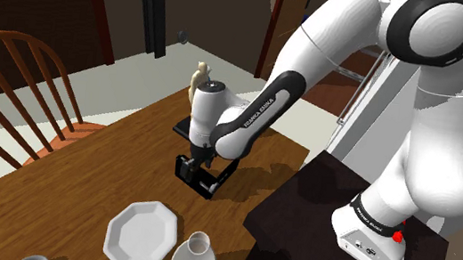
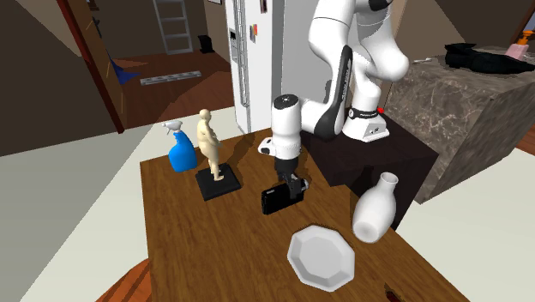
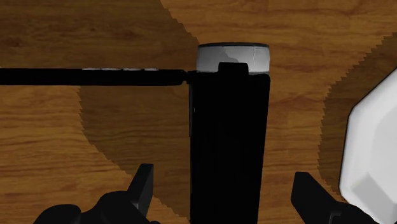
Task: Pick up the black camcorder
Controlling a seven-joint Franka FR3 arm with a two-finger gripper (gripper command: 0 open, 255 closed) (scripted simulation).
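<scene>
wooden table (image 1: 109, 164) bears the camcorder (image 3: 229, 140), straddled untouched by the wide-open tool (image 3: 224, 181).

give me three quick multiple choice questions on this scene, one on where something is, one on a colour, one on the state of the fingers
1. Where does the black camcorder lie?
A. on the wooden table
B. on the white plate
C. on the chair seat

2. What colour is the spray bottle?
A. red
B. blue
C. green

3. How do the fingers stand?
A. shut on the camcorder
B. shut on nothing
C. open, one on each side of the camcorder

Answers:
1 A: wood grain shows around it in the wrist view.
2 B: its body is plainly blue in the second exterior view.
3 C: bare table shows between each finger and the camcorder's body.
</scene>
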